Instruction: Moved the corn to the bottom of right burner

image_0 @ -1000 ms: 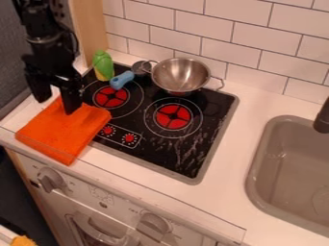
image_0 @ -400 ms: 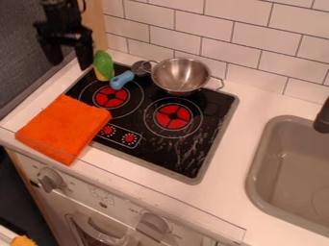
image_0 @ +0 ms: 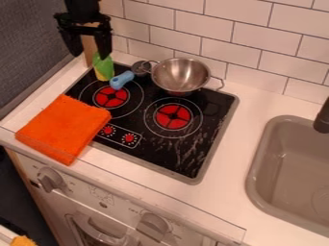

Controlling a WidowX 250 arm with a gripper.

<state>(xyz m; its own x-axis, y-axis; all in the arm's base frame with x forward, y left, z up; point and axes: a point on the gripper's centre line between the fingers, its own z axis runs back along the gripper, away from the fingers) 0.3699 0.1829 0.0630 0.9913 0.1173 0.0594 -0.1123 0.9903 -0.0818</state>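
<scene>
Take the centre of the black cooktop (image_0: pixel 157 154) as the middle of a clock, with 12 toward the top of the view. Your gripper (image_0: pixel 89 54) hangs at 11 o'clock, fingers spread apart. The green and yellow corn (image_0: pixel 103 68) also sits at 11, at the cooktop's far corner, green end up. One finger overlaps its top in the view; you cannot tell whether they touch. The left burner (image_0: pixel 112 96) lies at 10, and the right burner (image_0: pixel 173 116) is just off centre toward 3. Between the corn and the silver metal bowl (image_0: pixel 181 75) at 1 lies a blue-handled utensil (image_0: pixel 120 80). A folded orange cloth (image_0: pixel 63 129) is at 9, and a grey sink (image_0: pixel 279 182) is set in the white tabletop (image_0: pixel 233 158) at 4.
</scene>
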